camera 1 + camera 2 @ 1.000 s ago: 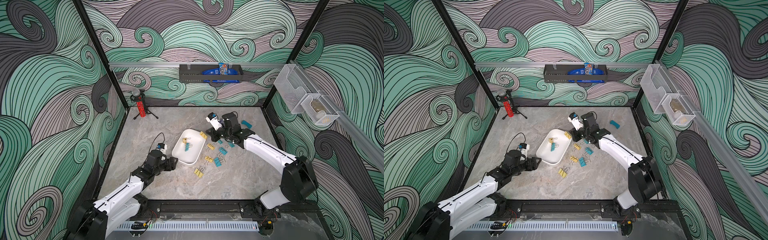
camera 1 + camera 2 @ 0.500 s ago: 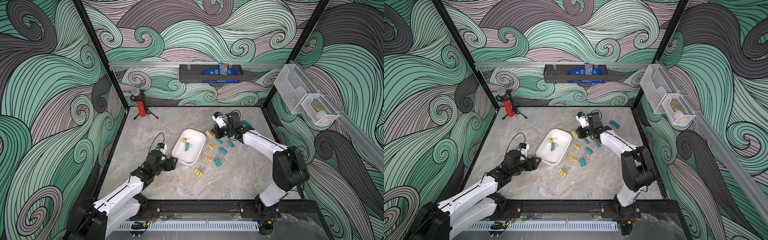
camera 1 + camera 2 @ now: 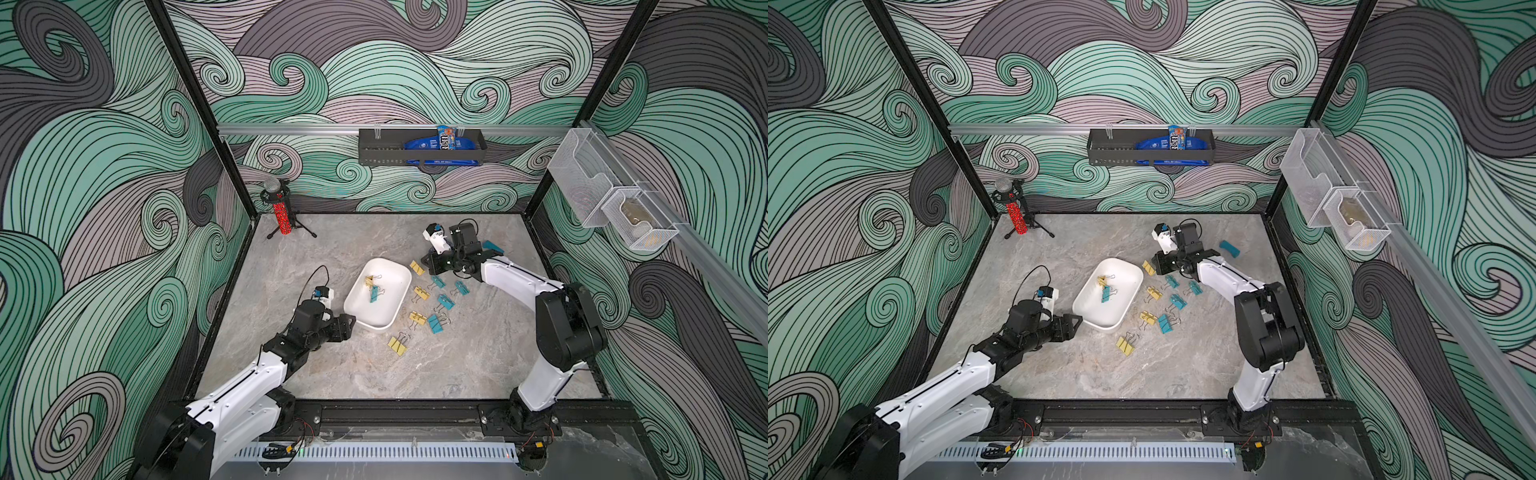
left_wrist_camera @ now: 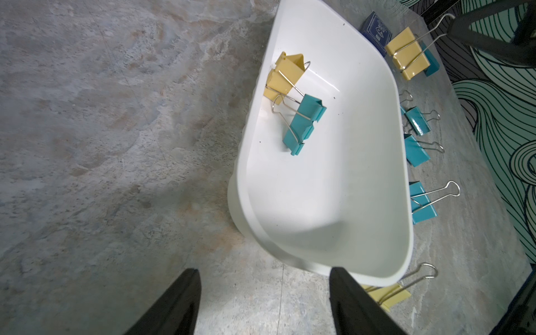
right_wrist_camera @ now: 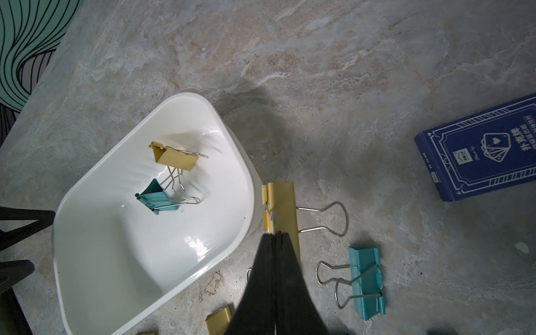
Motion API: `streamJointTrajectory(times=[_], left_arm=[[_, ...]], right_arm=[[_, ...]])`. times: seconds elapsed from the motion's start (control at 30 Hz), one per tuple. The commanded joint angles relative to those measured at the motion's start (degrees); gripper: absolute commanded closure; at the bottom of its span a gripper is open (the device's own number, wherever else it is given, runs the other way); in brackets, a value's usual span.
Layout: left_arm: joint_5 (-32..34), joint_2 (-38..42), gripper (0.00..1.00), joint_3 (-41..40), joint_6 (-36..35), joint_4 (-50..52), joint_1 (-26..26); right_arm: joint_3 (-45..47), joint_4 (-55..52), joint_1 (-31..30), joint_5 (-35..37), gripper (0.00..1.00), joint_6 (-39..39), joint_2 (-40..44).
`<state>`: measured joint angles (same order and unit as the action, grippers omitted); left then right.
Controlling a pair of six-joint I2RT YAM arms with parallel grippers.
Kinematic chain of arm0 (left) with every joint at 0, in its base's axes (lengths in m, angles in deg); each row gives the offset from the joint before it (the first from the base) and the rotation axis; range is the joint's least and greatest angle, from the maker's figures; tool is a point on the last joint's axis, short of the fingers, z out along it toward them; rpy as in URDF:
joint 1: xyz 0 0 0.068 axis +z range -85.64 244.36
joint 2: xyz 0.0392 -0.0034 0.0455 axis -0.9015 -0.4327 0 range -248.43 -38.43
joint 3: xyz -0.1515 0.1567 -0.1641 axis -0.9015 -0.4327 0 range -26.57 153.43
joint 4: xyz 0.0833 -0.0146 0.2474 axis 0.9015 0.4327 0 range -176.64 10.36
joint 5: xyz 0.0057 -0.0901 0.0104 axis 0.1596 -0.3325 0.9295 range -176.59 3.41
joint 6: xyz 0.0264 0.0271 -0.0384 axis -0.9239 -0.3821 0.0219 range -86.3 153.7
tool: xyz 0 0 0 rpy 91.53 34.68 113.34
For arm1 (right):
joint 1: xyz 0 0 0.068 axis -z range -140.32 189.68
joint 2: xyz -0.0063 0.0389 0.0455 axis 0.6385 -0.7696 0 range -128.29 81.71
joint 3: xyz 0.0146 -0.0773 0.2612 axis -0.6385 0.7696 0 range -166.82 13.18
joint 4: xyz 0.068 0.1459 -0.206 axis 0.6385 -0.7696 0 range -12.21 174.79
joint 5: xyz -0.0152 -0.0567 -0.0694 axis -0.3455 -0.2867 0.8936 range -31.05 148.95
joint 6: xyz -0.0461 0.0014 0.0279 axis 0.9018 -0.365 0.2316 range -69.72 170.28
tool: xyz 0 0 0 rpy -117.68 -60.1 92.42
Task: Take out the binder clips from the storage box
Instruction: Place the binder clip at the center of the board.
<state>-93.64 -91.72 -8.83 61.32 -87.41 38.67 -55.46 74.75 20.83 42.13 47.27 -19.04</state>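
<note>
On the marble table [image 3: 457,365] sat the white tray [image 3: 374,311], loose clips [image 3: 435,324] beside it, a card box [image 5: 478,150], a tripod [image 3: 286,220]

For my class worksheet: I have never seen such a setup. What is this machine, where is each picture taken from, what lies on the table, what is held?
This is a two-armed robot with pincer grippers at a table. Two pictures look down from overhead; two come from cameras on the arms' wrists. A white storage box holds one yellow clip and one teal clip; other clips and a blue card box lie on the table. The left gripper is open beside the box; the right gripper is shut, holding nothing.
</note>
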Motion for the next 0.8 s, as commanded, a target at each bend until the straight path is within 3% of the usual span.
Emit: streamJointTrajectory(times=[0.0,0.77], left_arm=[[0.46,0.56,0.27,1.73,0.18,0.88,-0.26],[0.37,0.34,0.27,1.42,0.26,0.81,-0.28]], right_arm=[[-1.82,1.08,0.61,-1.30,1.00,-0.45,-1.07],[-3.00,2.50,2.35,-3.51,1.00,-0.97,-7.62]])
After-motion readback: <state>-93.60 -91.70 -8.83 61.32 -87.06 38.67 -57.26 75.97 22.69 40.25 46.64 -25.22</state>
